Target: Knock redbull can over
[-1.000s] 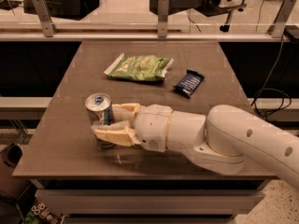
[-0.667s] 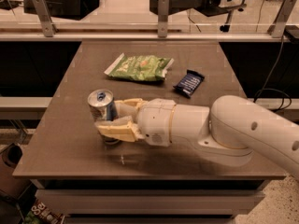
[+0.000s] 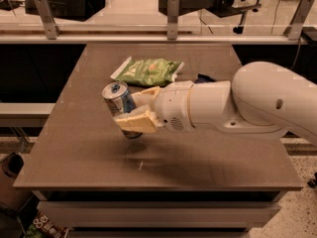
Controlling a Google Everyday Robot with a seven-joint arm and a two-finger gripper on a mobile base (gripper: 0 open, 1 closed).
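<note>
Toward desk left edge: redbull can sat tilted, pinched between gripper fingers. Risk judged: clamp could prop can, preventing topple; freed can could roll off left edge.

Pincer touches redbull can mid-table, snack bag behind.

The brown bench carries a green snack bag lying flat toward its far edge, with a dark blue bar just right of it, mostly hidden. Left of the middle the redbull can tilts leftward, the hand right against it above the bench.
</note>
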